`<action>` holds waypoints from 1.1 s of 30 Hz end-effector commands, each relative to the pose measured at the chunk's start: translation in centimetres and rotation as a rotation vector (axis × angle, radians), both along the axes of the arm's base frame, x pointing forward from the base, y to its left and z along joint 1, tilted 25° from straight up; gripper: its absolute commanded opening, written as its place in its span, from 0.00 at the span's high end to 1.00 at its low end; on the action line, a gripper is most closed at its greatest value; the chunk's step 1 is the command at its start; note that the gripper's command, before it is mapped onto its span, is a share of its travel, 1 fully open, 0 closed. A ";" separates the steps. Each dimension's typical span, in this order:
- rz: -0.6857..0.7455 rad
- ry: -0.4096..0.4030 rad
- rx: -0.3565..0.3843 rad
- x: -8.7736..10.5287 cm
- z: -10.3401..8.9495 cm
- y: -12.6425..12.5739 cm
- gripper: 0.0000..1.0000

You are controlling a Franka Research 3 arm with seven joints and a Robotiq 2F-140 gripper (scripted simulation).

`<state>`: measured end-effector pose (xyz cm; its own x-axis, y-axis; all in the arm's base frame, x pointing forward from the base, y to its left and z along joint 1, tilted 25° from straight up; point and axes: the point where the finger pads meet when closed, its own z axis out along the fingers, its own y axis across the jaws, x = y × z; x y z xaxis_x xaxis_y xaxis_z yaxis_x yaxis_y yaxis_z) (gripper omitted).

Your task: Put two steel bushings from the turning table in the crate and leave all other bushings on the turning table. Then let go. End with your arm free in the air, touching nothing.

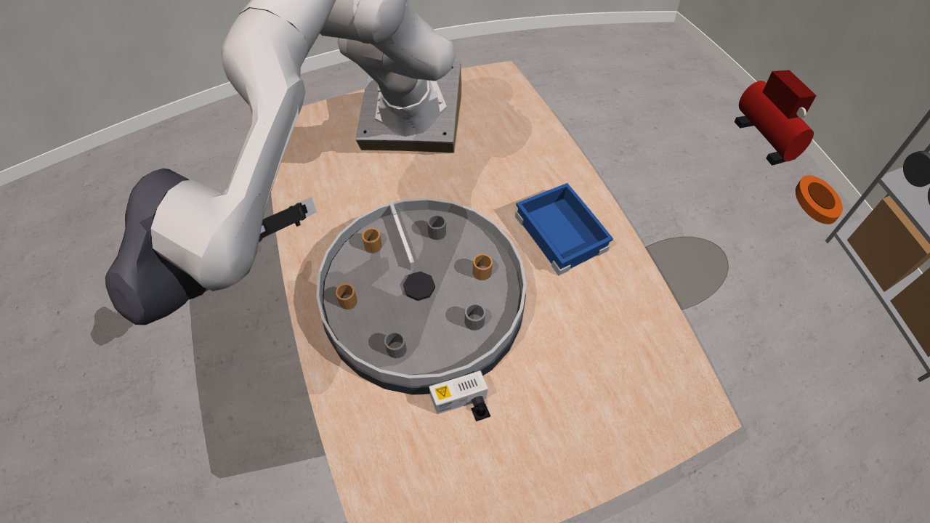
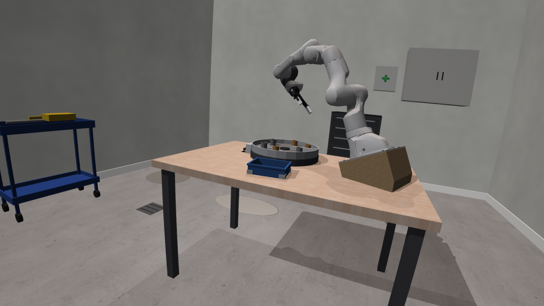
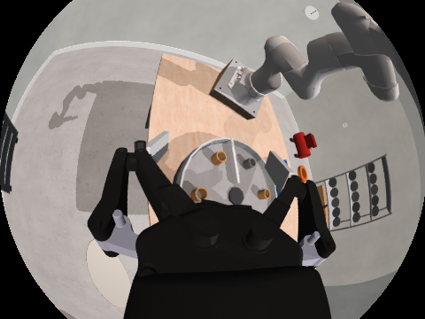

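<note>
The round grey turning table (image 1: 421, 292) holds three dark grey steel bushings (image 1: 437, 226) (image 1: 475, 317) (image 1: 394, 344) and three bronze-coloured bushings (image 1: 371, 240) (image 1: 482, 266) (image 1: 346, 296), all upright. The blue crate (image 1: 563, 226) stands empty to the right of the turning table, and shows in front of it in the exterior view (image 2: 269, 167). My gripper (image 2: 306, 107) (image 1: 300, 211) hangs high above the table, over its left edge. In the wrist view its fingers (image 3: 215, 239) are spread wide with nothing between them.
A black hub (image 1: 417, 285) and a white bar (image 1: 402, 234) sit on the turning table. A control box (image 1: 458, 391) is at its front rim. The robot base (image 1: 409, 110) stands at the back. A red motor (image 1: 777, 117), an orange ring (image 1: 818, 199) and a shelf are off the table, right.
</note>
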<state>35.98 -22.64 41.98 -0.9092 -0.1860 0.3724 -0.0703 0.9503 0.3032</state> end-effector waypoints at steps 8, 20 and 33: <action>0.000 0.000 0.000 0.0 0.0 0.0 0.00; 0.007 -0.003 0.000 -0.1 0.1 0.0 0.00; 0.290 -0.086 0.009 -2.5 1.7 0.8 0.00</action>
<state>33.49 -21.49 43.70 -0.8864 -0.3258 0.3289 -0.2411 0.9314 0.2728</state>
